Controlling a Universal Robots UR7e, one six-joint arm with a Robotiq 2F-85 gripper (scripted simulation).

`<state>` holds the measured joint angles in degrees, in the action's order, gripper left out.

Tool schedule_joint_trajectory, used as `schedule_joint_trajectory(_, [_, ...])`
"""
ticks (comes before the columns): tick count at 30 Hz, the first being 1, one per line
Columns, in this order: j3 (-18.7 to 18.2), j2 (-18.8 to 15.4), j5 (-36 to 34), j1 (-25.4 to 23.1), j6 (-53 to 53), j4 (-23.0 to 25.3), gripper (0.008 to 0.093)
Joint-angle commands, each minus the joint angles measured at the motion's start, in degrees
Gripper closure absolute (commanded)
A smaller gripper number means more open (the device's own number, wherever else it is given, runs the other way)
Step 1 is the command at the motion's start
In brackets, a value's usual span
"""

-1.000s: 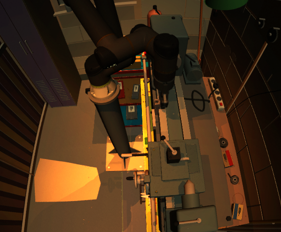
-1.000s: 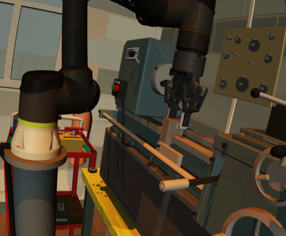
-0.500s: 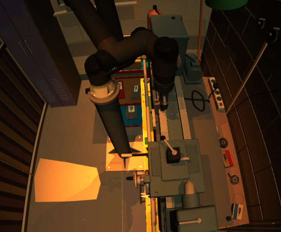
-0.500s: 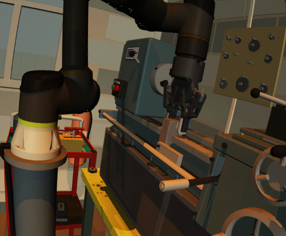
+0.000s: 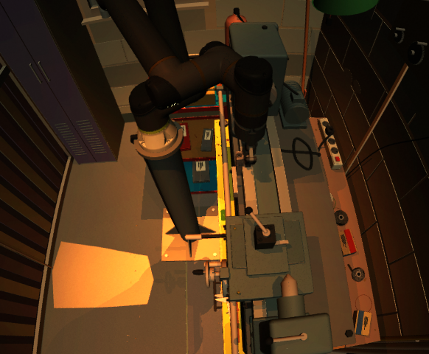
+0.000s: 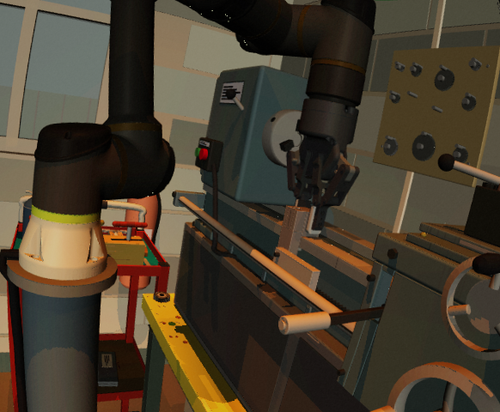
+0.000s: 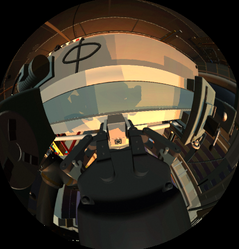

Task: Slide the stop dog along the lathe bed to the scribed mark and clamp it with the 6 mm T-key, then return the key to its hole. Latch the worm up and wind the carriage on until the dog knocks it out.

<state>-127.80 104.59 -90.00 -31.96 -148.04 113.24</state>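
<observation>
The stop dog [image 6: 295,230] is a pale block standing upright on the front way of the lathe bed, between the headstock and the carriage [image 5: 266,253], with a socket screw in its top face [image 7: 118,141]. A flat pale plate [image 6: 298,267] hangs below it on the bed's front. The worm lever [image 6: 306,321], a rod with a pale grip, sticks out of the apron toward the front. The carriage handwheel [image 6: 486,304] is at the right. I see no T-key. My gripper [image 6: 308,217] points straight down over the dog, and its fingers are closed on the dog's sides [image 7: 117,135].
The blue-grey headstock [image 6: 257,133] stands close behind my wrist. The feed rod [image 6: 259,257] runs along the bed's front. A red tool cart [image 6: 128,261] stands left of the lathe, and a yellow chip tray [image 5: 226,213] lines the front edge. The tailstock [image 5: 295,327] sits beyond the carriage.
</observation>
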Motion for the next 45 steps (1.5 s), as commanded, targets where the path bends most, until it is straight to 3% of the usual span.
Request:
schedule_joint_trajectory(1, [0.02, 0.01, 0.0, 0.0, 0.0, 0.03, 0.0719])
schedule_joint_trajectory(12, [0.03, -0.01, 0.0, 0.02, -0.02, 0.04, 0.0934])
schedule_joint_trajectory(45, [2.11, -2.86, 0.0, 2.25, -2.25, 0.8, 0.0934])
